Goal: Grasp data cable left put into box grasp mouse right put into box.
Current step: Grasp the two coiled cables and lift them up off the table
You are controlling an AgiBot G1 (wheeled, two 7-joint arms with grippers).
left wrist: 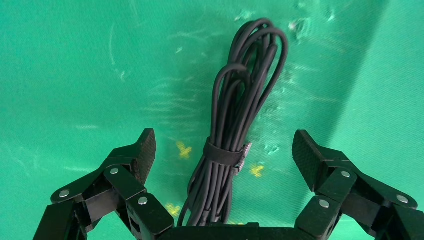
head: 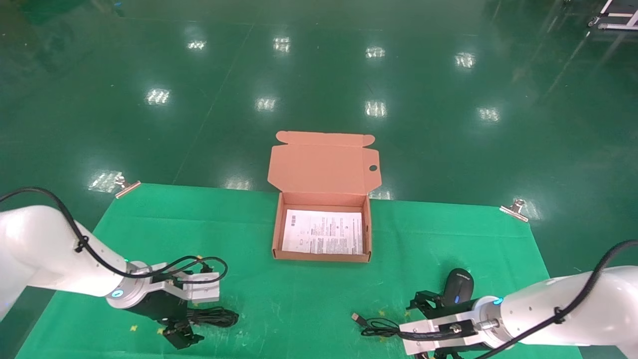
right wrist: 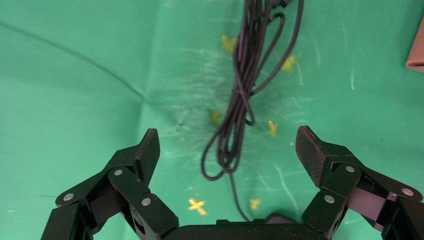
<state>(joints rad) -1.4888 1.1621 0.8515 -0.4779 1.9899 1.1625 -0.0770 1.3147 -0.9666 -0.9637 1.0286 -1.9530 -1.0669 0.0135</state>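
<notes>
The left end effector (left wrist: 223, 150) is held low over the data cable (left wrist: 240, 105), its fingers spread wide on either side of the strapped bundle, which lies on the counter (head: 319, 299) at the near left. The right end effector (right wrist: 227, 147) is likewise spread, above the thin cord (right wrist: 245, 85) of the mouse (head: 459, 285). The box (head: 322, 227) stands open at the counter's far middle.

Left claw (left wrist: 224, 150) spread wide, straddling strapped data cable (left wrist: 239, 115) lying on green cloth (left wrist: 75, 75); pads clear of it.
</notes>
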